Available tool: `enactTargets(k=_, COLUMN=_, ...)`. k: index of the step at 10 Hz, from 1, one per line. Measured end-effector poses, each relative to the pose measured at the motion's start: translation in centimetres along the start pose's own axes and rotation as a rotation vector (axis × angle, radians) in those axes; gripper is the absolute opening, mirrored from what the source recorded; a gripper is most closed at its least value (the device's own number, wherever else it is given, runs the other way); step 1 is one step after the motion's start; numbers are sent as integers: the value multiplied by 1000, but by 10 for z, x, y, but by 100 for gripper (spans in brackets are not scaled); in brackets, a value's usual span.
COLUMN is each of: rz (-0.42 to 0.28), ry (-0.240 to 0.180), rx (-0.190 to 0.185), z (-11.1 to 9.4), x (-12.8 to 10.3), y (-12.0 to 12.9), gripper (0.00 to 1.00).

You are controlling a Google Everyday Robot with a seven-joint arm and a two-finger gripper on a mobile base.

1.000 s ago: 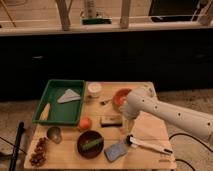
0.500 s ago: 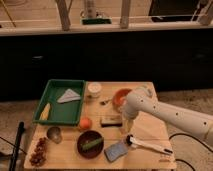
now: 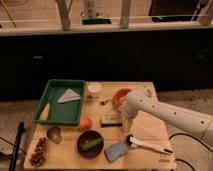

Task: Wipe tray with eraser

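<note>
The green tray (image 3: 40, 116) sits at the table's left, holding a grey triangular cloth (image 3: 68, 95) and a yellow item (image 3: 45, 111). The eraser (image 3: 110, 120), a small block with a dark front side, lies on the table's middle, to the right of the tray and outside it. My gripper (image 3: 125, 123) points down from the white arm (image 3: 150, 107), just at the eraser's right end, close to the table surface. I cannot tell whether it touches the eraser.
An orange bowl (image 3: 119, 95) and a white cup (image 3: 94, 89) stand behind the eraser. An orange fruit (image 3: 85, 122), a dark bowl (image 3: 90, 143), a blue-grey sponge (image 3: 116, 150), a white brush (image 3: 148, 145), a metal cup (image 3: 54, 133) and a reddish cluster (image 3: 37, 151) lie along the front.
The arm has edged slightly left toward the eraser. The eraser and the other objects have not moved.
</note>
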Motion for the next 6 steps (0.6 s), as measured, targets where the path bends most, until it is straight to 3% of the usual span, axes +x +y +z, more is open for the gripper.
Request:
enactTargets(k=3, rz=-5, ry=-6, rx=4, z=-1, x=-5, y=0, gripper=80)
enactTargets(k=6, rz=-31, ry=6, rx=-1, z=-7, x=-27, y=-4, gripper=80)
